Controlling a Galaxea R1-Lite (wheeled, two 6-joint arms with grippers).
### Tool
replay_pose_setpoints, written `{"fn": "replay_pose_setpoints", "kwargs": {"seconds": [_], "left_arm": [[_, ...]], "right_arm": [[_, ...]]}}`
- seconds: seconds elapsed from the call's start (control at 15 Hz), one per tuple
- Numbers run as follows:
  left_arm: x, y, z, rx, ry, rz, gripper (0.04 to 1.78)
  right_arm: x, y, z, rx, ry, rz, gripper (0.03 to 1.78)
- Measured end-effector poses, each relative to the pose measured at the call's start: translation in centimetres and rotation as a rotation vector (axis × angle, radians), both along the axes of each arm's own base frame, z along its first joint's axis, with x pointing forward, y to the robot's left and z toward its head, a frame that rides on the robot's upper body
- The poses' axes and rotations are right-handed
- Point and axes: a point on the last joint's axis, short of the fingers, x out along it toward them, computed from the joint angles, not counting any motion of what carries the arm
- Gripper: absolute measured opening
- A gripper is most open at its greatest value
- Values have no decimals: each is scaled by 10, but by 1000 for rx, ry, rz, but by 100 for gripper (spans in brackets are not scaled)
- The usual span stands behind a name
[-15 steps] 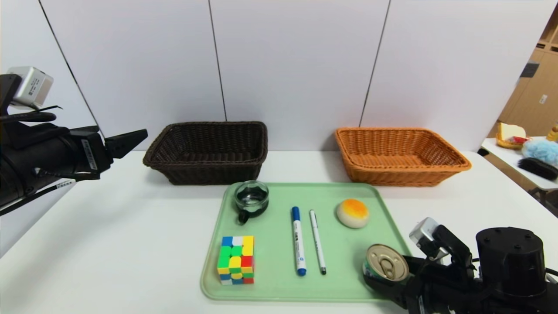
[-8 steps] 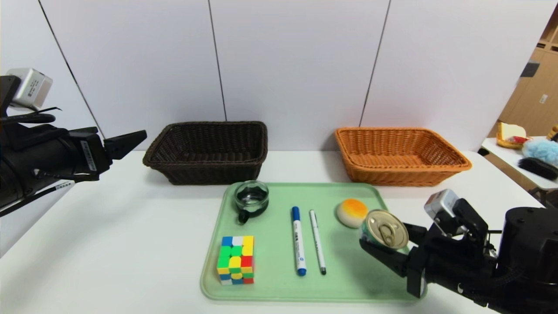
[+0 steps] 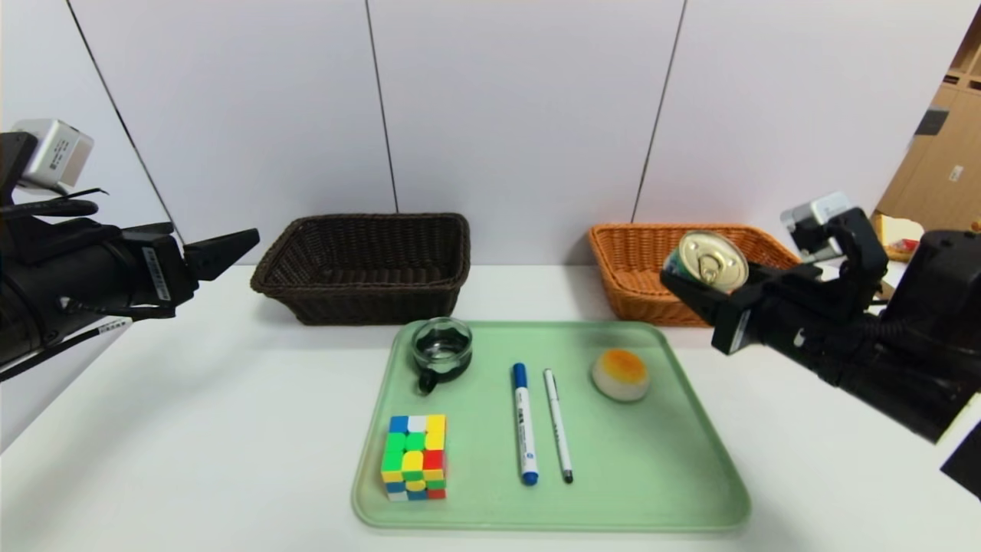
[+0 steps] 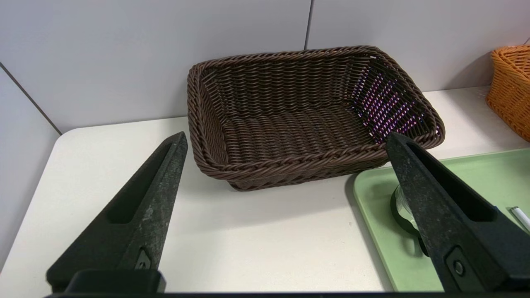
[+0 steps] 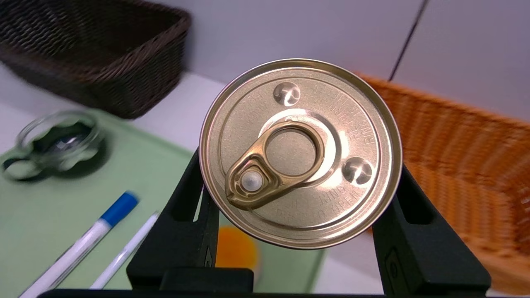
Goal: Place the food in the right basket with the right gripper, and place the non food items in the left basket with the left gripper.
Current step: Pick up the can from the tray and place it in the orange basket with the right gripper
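My right gripper [image 3: 705, 270] [image 5: 300, 169] is shut on the gold-lidded tin can [image 3: 713, 261] [image 5: 300, 153], held in the air by the near left corner of the orange-tan right basket [image 3: 613, 253] [image 5: 455, 157]. The cream bun [image 3: 620, 374] [image 5: 236, 248] lies on the green tray [image 3: 651, 475], along with the puzzle cube [image 3: 415, 458], glass cup [image 3: 442, 349] [image 4: 403, 207], blue-capped marker [image 3: 524, 422] and white pen [image 3: 558, 425]. My left gripper [image 3: 222, 245] [image 4: 285, 136] hangs open and holds nothing, left of the dark brown left basket [image 3: 368, 307] [image 4: 306, 124].
Both baskets stand against the white panel wall behind the tray. A side table [image 3: 943, 268] with clutter sits at the far right. White tabletop lies bare to the left and right of the tray.
My right gripper has lifted the can off the tray's near right corner and carried it up and back toward the orange-tan basket. The left arm has stayed put.
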Motion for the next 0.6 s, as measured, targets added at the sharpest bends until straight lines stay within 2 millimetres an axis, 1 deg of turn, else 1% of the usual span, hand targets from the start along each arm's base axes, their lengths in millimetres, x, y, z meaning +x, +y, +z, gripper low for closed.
{"fn": "replay_pose_setpoints", "kwargs": {"seconds": [0.13,0.27,0.47,0.6], "left_arm": [[-1,0,1,1,-3,-1,169],[-1,0,1,-1,-4,0,169],[-1,0,1,-1,-4,0,169],[-1,0,2,-1,-6,0,169]], "right_arm": [[20,-14,24,-3,5,-73,99],[36,-31,43,-16,59,-146,99],[55,-54,64,-38,175,-229,99],[69,-64,71,-48,254,-264,99]]}}
